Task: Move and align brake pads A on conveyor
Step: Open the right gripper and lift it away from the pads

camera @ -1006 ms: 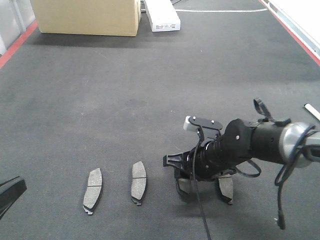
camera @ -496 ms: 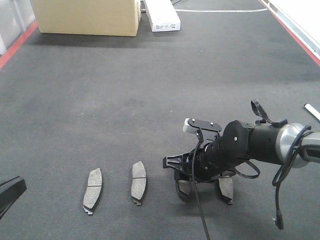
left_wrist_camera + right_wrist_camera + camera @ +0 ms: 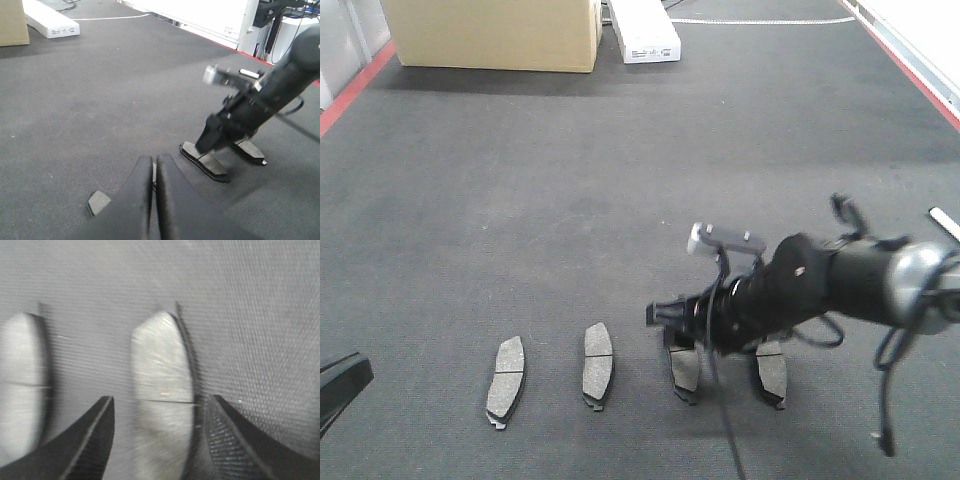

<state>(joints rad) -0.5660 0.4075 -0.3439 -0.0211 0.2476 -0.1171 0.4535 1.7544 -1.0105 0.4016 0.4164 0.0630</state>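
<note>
Four brake pads A lie flat in a row on the conveyor (image 3: 620, 180): first pad (image 3: 505, 381), second pad (image 3: 597, 365), third pad (image 3: 684, 371), fourth pad (image 3: 771, 374). The right gripper (image 3: 672, 325) hovers above the third pad, jaws spread wide either side, gripping nothing. The left gripper (image 3: 153, 175) has its fingers pressed together, empty. At the far end sit one cardboard box (image 3: 492, 33) and one white box (image 3: 643, 30); red strips edge the belt.
</note>
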